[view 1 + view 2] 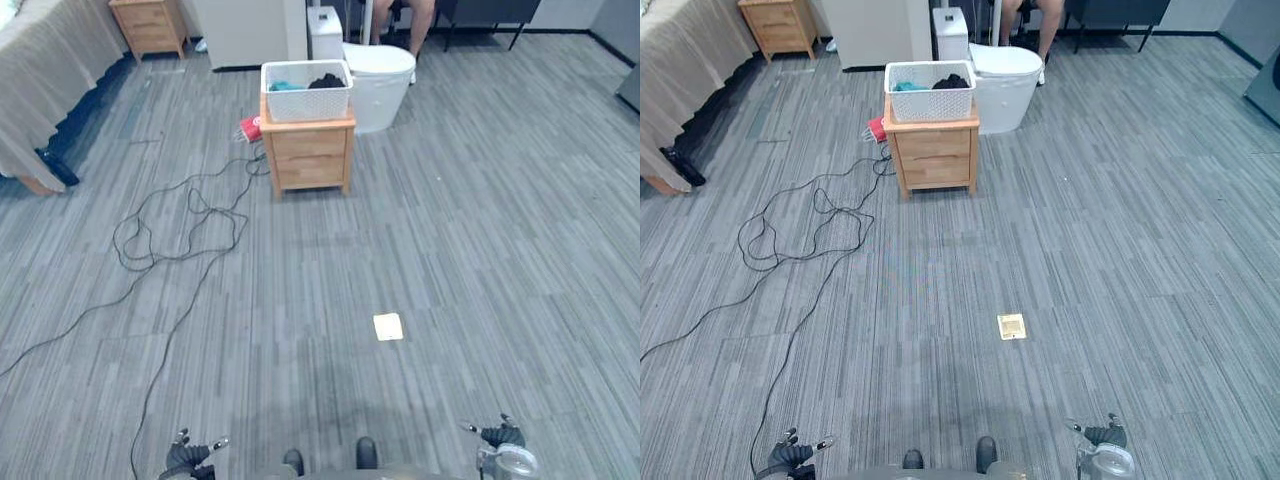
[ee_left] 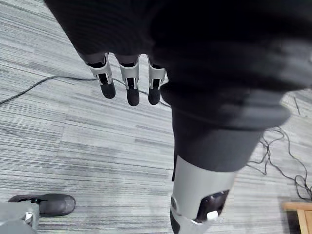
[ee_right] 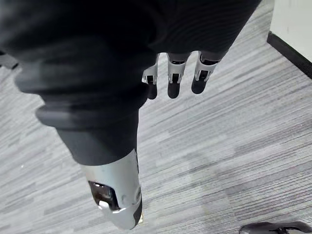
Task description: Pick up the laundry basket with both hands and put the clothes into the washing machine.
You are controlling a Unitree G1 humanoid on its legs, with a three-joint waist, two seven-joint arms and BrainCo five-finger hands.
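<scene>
The laundry basket (image 1: 306, 95) is set on a wooden nightstand (image 1: 311, 152), well ahead of the fingertips of both hands and untouched by either. Teal and black clothes (image 1: 325, 81) are contained in it. A toilet (image 1: 382, 85) is positioned just beyond the nightstand, toward the right-hand side.

In the eye views, the left hand (image 1: 190, 456) and right hand (image 1: 498, 436) are seen held low and wide apart, with the basket lying ahead between their lines. A pale square tag (image 1: 388, 326) is seen on the floor between the fingertips and the nightstand.

In the wrist views, finger state is shown. The left fingers (image 2: 127, 83) and the right fingers (image 3: 174, 73) are extended and relaxed, nothing is held, and grey carpet (image 2: 97, 141) is seen past them.
</scene>
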